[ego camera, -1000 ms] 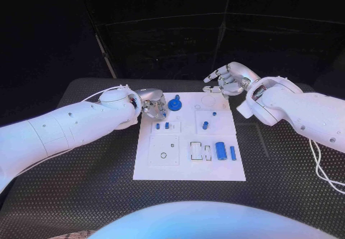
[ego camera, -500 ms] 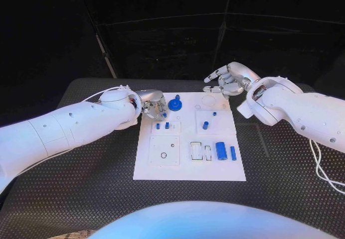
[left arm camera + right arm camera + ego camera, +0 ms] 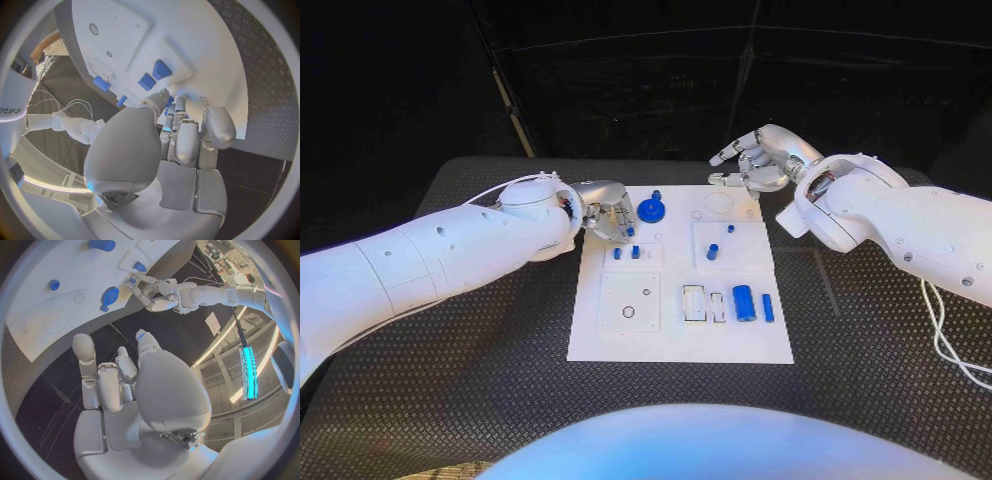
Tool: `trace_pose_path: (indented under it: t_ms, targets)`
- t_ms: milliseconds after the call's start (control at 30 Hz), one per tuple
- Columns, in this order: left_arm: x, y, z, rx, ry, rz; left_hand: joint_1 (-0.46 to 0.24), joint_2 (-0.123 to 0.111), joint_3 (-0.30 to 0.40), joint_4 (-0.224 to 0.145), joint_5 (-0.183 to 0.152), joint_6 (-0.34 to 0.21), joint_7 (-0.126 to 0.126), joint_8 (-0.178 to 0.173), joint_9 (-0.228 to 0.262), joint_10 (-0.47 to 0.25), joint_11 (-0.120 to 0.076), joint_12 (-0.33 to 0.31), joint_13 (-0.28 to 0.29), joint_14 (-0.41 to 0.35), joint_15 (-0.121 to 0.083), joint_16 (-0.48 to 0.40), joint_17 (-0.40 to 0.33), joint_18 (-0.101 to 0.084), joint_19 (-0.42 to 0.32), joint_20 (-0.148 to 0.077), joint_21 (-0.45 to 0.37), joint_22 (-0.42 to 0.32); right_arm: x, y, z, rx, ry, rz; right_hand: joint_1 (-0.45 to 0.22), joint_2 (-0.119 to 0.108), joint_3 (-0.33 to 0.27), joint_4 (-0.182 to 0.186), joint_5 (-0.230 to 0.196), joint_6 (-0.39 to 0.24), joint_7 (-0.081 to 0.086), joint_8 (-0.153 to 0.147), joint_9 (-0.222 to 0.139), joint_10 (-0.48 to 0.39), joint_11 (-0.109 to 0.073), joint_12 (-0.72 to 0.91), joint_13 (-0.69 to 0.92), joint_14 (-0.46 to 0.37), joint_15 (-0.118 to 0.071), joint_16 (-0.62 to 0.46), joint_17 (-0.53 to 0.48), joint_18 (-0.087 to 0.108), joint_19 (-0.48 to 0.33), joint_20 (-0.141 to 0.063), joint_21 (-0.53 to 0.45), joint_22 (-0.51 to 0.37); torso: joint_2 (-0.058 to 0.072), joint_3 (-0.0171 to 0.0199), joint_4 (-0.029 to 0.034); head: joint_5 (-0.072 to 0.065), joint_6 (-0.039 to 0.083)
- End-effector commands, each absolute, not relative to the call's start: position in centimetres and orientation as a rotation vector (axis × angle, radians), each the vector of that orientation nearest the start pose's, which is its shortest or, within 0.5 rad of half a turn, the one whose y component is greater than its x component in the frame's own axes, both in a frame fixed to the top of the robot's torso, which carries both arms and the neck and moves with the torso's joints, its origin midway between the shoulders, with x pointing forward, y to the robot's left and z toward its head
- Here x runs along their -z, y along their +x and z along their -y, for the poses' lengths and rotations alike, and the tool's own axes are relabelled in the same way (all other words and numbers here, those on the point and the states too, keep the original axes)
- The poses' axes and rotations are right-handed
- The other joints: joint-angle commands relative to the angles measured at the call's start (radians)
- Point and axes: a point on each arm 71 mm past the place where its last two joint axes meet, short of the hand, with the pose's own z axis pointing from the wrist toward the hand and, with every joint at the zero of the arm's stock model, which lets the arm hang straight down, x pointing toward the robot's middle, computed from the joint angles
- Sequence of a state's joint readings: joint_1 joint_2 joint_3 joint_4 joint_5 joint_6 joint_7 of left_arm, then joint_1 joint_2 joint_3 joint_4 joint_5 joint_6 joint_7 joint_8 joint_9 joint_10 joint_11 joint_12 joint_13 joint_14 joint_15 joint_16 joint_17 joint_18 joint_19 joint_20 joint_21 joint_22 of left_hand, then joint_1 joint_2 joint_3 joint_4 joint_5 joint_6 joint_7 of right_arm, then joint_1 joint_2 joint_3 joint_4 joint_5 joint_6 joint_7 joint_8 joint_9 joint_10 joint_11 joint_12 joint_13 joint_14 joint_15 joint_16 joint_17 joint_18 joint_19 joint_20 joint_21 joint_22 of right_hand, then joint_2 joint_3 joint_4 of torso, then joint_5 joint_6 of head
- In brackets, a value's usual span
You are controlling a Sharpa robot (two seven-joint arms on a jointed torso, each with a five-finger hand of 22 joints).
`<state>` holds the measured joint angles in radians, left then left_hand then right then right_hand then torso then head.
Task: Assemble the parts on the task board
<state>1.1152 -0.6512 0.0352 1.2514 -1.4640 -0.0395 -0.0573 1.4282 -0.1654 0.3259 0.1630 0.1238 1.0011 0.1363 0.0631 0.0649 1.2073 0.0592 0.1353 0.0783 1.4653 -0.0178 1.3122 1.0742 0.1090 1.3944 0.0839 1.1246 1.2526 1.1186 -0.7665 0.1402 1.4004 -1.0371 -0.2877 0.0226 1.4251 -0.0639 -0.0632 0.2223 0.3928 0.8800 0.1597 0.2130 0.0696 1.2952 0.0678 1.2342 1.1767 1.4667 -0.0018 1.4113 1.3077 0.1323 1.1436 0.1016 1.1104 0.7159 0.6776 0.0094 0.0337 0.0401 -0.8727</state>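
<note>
The left hand is lowered onto the far left corner of the task board, fingers drawn together; whether a small blue part is pinched cannot be told. A blue round gear-like part stands just beside its fingertips, probably the seating target. The right hand is held empty and spread above the board's far edge, likely kept clear.
</note>
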Motion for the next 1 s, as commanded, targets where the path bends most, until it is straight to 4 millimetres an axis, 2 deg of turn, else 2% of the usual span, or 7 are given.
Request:
trace_pose_path:
  t_ms: [33,200,333,533,667,800,1000]
  targets:
    - [23.5,51.8,-17.7,0.627,0.197,-1.936,0.002,-0.013,-0.003,0.004,-0.005,-0.015,0.002,-0.003,-0.002,-0.005,0.006,-0.008,0.001,0.019,0.002,-0.002,-0.002,-0.009,-0.007,0.005,-0.007,-0.003,16.9,51.6,20.1,-0.968,0.283,-1.644,-0.002,0.008,-0.006,-0.001,-0.002,0.005,-0.004,0.007,0.001,-0.005,0.001,0.0,-0.001,0.044,-0.006,-0.005,0.009,0.021,0.003,0.0,-0.004,-0.001,0.0,0.0001,0.0002,-0.001,0.0]
    - [23.6,51.9,-18.1,0.615,0.189,-1.936,0.003,-0.015,-0.008,0.004,-0.005,-0.043,0.003,-0.003,-0.002,-0.013,0.009,-0.016,0.001,0.018,0.005,-0.001,-0.004,-0.009,-0.009,0.007,-0.011,-0.003,17.0,51.8,20.5,-0.954,0.291,-1.65,0.005,0.012,-0.004,-0.003,-0.004,0.003,-0.004,0.007,0.0,-0.03,0.001,-0.03,-0.033,0.039,-0.006,-0.018,-0.008,0.024,-0.007,-0.001,-0.017,-0.021,0.0,-0.0002,-0.0011,-0.001,0.0]
    - [23.3,52.1,-18.9,0.621,0.148,-1.913,0.003,-0.012,-0.011,0.005,-0.004,-0.053,0.008,0.0,-0.001,-0.029,0.015,-0.027,0.0,0.015,0.009,-0.006,-0.015,-0.006,-0.016,0.009,-0.027,-0.012,17.4,52.0,21.2,-0.91,0.28,-1.677,0.041,0.026,0.015,-0.005,-0.028,0.011,-0.006,0.017,0.0,-0.278,-0.003,-0.389,-0.39,0.008,-0.009,-0.092,-0.098,0.042,-0.067,-0.003,-0.094,-0.133,0.0,-0.0003,-0.0006,-0.002,0.0]
    - [22.3,52.6,-21.4,0.694,-0.043,-1.854,0.021,0.004,0.001,-0.001,-0.002,-0.006,0.014,0.023,0.007,-0.06,0.029,-0.038,-0.003,-0.02,0.019,-0.063,-0.11,0.012,-0.061,0.02,-0.125,-0.073,17.7,52.1,22.4,-0.798,0.169,-1.711,0.116,0.015,0.062,-0.006,-0.088,0.075,-0.008,0.027,0.0,-0.303,-0.001,-0.687,-0.633,-0.01,-0.011,-0.199,-0.214,0.052,-0.087,-0.007,-0.155,-0.208,0.0,0.0006,0.0,-0.011,0.0]
    - [21.6,52.7,-23.6,0.826,-0.282,-1.781,0.035,0.004,0.031,-0.01,0.0,0.016,0.027,0.031,0.005,-0.062,0.039,-0.031,-0.001,-0.133,0.029,-0.244,-0.379,0.06,-0.202,0.029,-0.395,-0.247,18.0,51.6,23.0,-0.684,0.034,-1.721,0.144,-0.006,0.093,-0.006,-0.113,0.111,-0.013,0.015,-0.004,-0.256,-0.002,-0.84,-0.771,0.007,-0.009,-0.2,-0.208,0.049,-0.065,-0.007,-0.147,-0.192,-0.001,0.0004,-0.0016,-0.031,0.0]
    - [21.0,52.2,-25.3,1.016,-0.552,-1.678,0.024,-0.004,0.042,-0.011,-0.002,0.029,0.028,0.037,0.005,-0.038,0.035,-0.006,0.005,-0.2,0.028,-0.359,-0.53,0.074,-0.257,0.031,-0.497,-0.31,18.4,50.8,23.2,-0.544,-0.117,-1.721,0.134,-0.026,0.1,0.007,-0.126,0.122,-0.017,-0.008,-0.005,-0.237,0.003,-0.906,-0.84,0.015,-0.008,-0.194,-0.196,0.046,-0.053,-0.006,-0.141,-0.18,-0.001,-0.0008,-0.0024,-0.054,0.0]
    - [20.8,51.0,-25.7,1.269,-0.792,-1.58,0.021,-0.002,0.051,-0.018,-0.003,0.034,0.029,0.039,0.003,-0.04,0.036,0.005,0.007,-0.227,0.031,-0.401,-0.559,0.074,-0.277,0.033,-0.535,-0.334,19.1,49.9,23.0,-0.41,-0.235,-1.732,0.111,-0.048,0.088,0.019,-0.167,0.105,-0.01,-0.042,-0.005,-0.254,0.016,-0.958,-0.895,0.02,0.001,-0.189,-0.188,0.043,-0.043,0.001,-0.138,-0.171,-0.001,-0.001,0.0015,-0.067,0.01]
